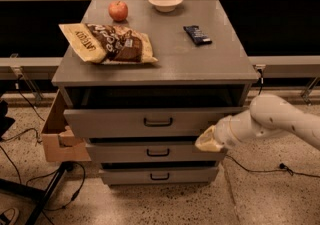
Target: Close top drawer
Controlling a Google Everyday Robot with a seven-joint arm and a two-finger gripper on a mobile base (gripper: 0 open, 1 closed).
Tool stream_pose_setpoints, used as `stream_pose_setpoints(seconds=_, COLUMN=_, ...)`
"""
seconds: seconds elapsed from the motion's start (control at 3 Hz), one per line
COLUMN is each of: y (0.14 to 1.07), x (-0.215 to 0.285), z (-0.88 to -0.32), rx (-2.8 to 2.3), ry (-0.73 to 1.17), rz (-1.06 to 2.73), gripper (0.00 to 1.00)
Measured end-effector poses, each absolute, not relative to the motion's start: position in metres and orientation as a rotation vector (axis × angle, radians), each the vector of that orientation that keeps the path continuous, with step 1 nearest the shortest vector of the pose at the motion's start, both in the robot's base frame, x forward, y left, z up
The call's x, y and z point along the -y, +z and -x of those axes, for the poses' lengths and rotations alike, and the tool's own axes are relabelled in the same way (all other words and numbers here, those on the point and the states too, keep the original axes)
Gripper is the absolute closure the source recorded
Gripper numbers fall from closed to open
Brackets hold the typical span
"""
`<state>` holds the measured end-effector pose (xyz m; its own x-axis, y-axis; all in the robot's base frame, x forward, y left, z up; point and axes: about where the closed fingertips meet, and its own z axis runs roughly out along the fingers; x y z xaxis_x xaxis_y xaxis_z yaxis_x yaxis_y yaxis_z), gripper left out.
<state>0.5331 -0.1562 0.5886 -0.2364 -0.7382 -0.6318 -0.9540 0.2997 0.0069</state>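
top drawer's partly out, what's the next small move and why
Probably push the top drawer straight back into the cabinet: its front juts out past the cabinet top, and the end effector sits at its lower right edge.

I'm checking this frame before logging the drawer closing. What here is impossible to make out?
Camera view only:
- Inside of the top drawer: dark, shadowed by the cabinet top.
- Gripper, at the drawer front's lower right corner: whether it touches the front is unclear.
- Arm: cut off by the right edge.
- Print on the dark wrapper: too small to read.
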Motion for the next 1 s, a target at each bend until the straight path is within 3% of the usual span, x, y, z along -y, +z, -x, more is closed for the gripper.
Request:
stream_pose_setpoints(seconds=0.33, y=0.589, x=0.162, z=-0.575, rx=-2.018, ry=0.527, rz=1.496, gripper=1.0)
stream_pose_setpoints(seconds=1.0, y=0.592, x=0.165, z=-0.592, rx=-2.008, ry=0.507, rz=1.491, gripper=1.0)
